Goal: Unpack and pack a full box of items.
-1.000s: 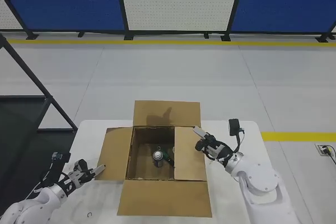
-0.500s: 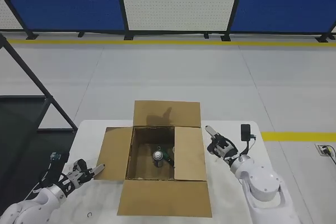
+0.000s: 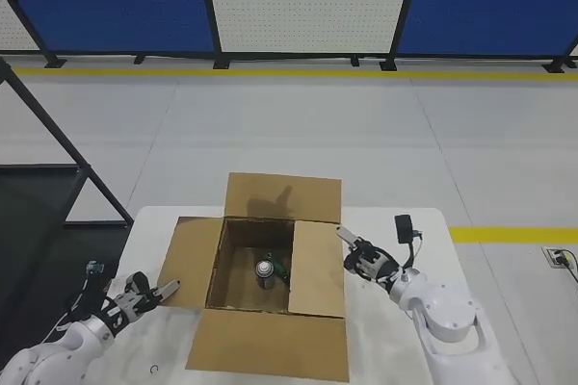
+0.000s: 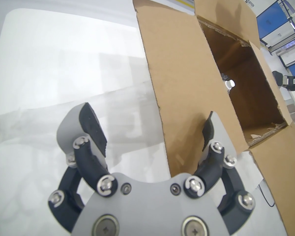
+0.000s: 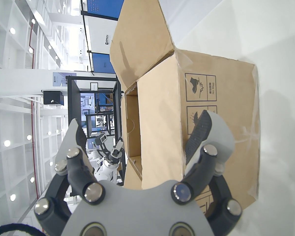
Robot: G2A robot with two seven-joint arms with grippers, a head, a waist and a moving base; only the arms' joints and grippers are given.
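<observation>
Cardboard box [image 3: 282,195] sits on the white bench [image 3: 159,231], flaps folded out, with a white-capped container [image 3: 264,269] upright inside beside a dark green item. Left end effector [image 4: 150,111] is spread wide at the left flap's outer edge, holding nothing. Right end effector [image 5: 139,117] is equally wide open by the right flap, empty.

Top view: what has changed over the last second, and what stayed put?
The right gripper drew away from the right flap of the box, then came back to it, open. The box shifted slightly toward the left arm. The left gripper stayed open at the left flap.
</observation>
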